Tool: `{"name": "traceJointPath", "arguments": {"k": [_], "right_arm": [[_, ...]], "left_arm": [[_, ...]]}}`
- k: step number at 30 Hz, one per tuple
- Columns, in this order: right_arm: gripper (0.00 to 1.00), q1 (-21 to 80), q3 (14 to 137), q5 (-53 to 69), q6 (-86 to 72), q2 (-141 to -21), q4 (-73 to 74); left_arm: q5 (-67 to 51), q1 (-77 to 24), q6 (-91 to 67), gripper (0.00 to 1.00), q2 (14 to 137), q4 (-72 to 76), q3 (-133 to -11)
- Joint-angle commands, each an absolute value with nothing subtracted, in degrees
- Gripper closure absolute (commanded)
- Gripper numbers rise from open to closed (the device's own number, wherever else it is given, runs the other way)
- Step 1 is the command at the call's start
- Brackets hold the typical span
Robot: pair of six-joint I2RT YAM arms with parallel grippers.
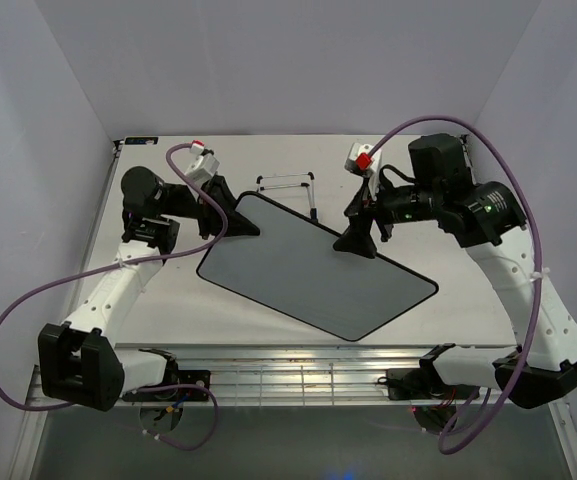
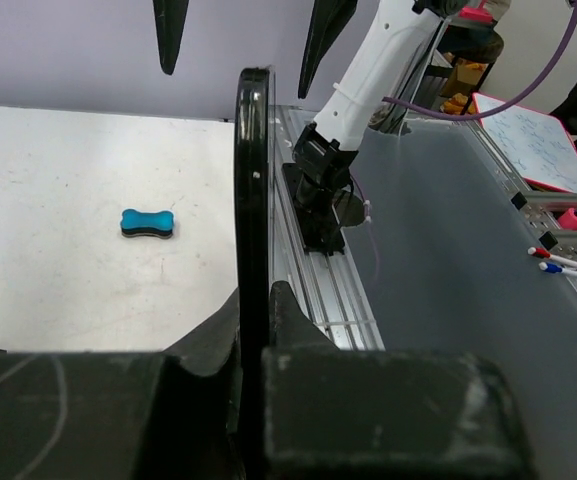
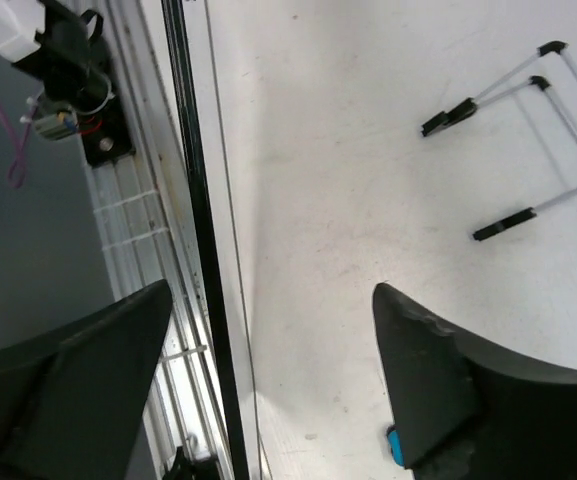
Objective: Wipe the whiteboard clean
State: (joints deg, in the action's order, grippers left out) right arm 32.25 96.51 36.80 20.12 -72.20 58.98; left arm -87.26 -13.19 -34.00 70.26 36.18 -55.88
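The whiteboard (image 1: 318, 270) is lifted off the table and tilted, its glossy face showing grey with no writing that I can see. My left gripper (image 1: 230, 222) is shut on the board's upper left edge; in the left wrist view the black frame (image 2: 253, 180) runs up from between the closed jaws of this gripper (image 2: 253, 320). My right gripper (image 1: 363, 240) is open at the board's far edge. In the right wrist view this gripper (image 3: 268, 330) straddles the black frame (image 3: 193, 200) without touching it. The blue eraser (image 2: 148, 223) lies on the table, partly hidden behind a finger in the right wrist view (image 3: 393, 447).
The silver wire stand (image 1: 288, 185) lies on the table behind the board, also in the right wrist view (image 3: 528, 140). An aluminium rail (image 1: 288, 375) runs along the table's near edge. Markers (image 2: 558, 262) and another board (image 2: 533, 140) lie off to the side.
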Motion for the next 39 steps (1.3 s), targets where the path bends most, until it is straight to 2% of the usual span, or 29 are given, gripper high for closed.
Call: {"name": "traceJointPath", "arguments": {"k": [1, 4, 7, 15, 18, 23, 27, 34, 39], "right_arm": [[0.11, 32.08, 95.80, 29.54, 16.27, -68.73, 52.82], [0.02, 32.08, 96.06, 24.10, 13.90, -66.54, 52.74], [0.10, 32.08, 96.07, 17.15, 8.89, -63.47, 51.43], [0.10, 32.08, 89.22, 0.29, -3.15, -51.08, 46.50], [0.10, 31.99, 87.54, -4.55, -4.56, -46.42, 45.88], [0.10, 32.08, 81.93, -6.07, -5.97, -40.18, 44.92], [0.10, 32.08, 73.06, -3.52, -7.03, -31.85, 38.08], [0.10, 32.17, 64.87, -2.46, -8.26, -26.46, 36.47], [0.10, 32.17, 64.51, -2.55, -8.17, -25.67, 38.67]], "left_arm": [[-92.12, -13.01, -35.86, 1.00, 70.93, 37.70, -62.22], [-89.30, -12.22, -36.12, 1.00, 70.84, 38.06, -63.63], [-87.54, -11.08, -37.35, 1.00, 71.10, 38.23, -65.21], [-70.69, -8.35, -39.20, 1.00, 70.49, 36.83, -66.27], [-67.68, -8.44, -43.50, 1.00, 72.33, 36.91, -67.93], [-57.92, -8.61, -52.02, 1.00, 76.71, 38.76, -69.87], [-51.43, -8.61, -55.18, 1.00, 81.28, 44.37, -68.56], [-47.29, -8.53, -68.88, 1.00, 96.22, 69.92, -70.92], [-47.55, -8.18, -67.77, 1.00, 104.14, 71.54, -77.77]]}}
